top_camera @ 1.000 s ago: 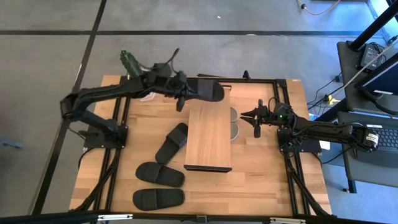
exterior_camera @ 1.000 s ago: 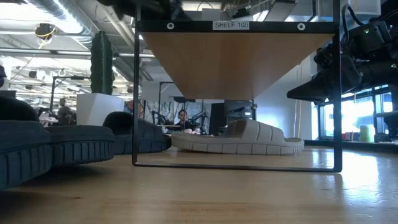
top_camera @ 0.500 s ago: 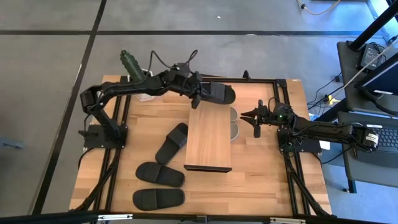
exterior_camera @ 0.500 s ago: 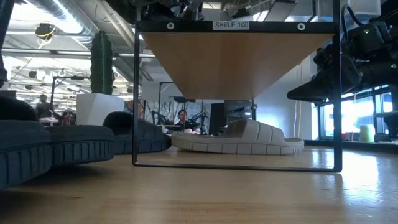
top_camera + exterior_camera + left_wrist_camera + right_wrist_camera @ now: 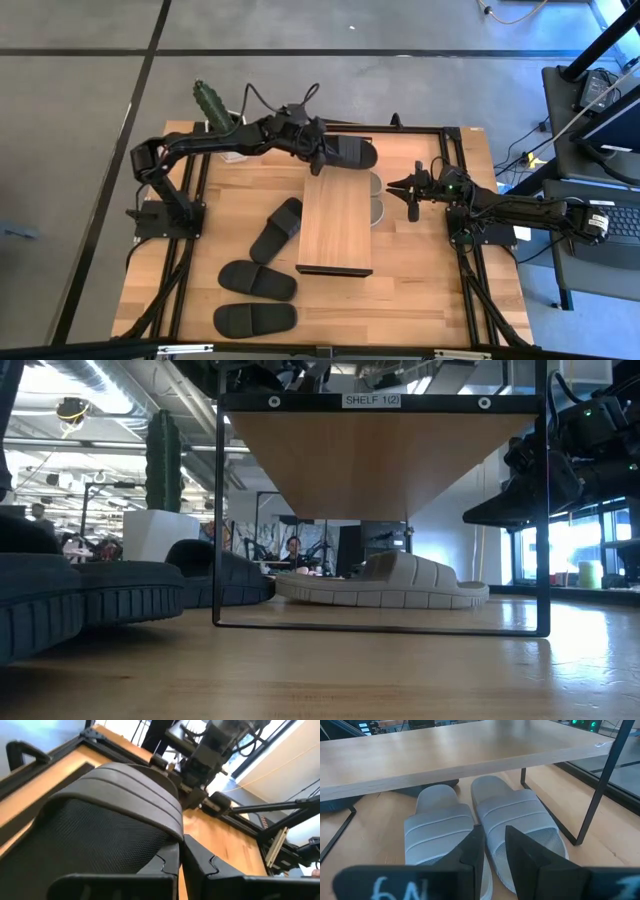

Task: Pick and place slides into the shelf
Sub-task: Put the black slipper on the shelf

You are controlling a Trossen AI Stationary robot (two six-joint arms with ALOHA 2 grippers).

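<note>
My left gripper (image 5: 322, 156) reaches over the shelf's far end, shut on a black slide (image 5: 348, 153) that is over the far end of the shelf's top. Two pale slides (image 5: 470, 827) lie side by side, soles down, on the table under the shelf. Three more black slides (image 5: 277, 228) (image 5: 258, 281) (image 5: 255, 319) lie flat on the table left of the shelf. My right gripper (image 5: 398, 186) waits at the shelf's right side, pointing at the pale slides, open by a narrow gap with nothing in it (image 5: 492, 847). My left gripper pinches the black slide at the side edge of its strap (image 5: 176, 836), where the strap comes down to the sole, between its two fingers (image 5: 167, 865). The fingers come nearly level from the table's left. The slide is on the shelf's top or just above it.
A green cactus-like plant (image 5: 208, 100) stands at the far left corner. Black frame rails (image 5: 400, 131) run along the table's edges. The shelf's thin dark legs (image 5: 217, 510) stand around the pale slides. A person (image 5: 293, 548) sits far behind the table.
My left gripper has carried the black slide toward the table's right edge and a little down, rolling slightly; the slide now is over the far end of the shelf's top. Over the last half second it has nearly stopped. My right arm has kept still.
</note>
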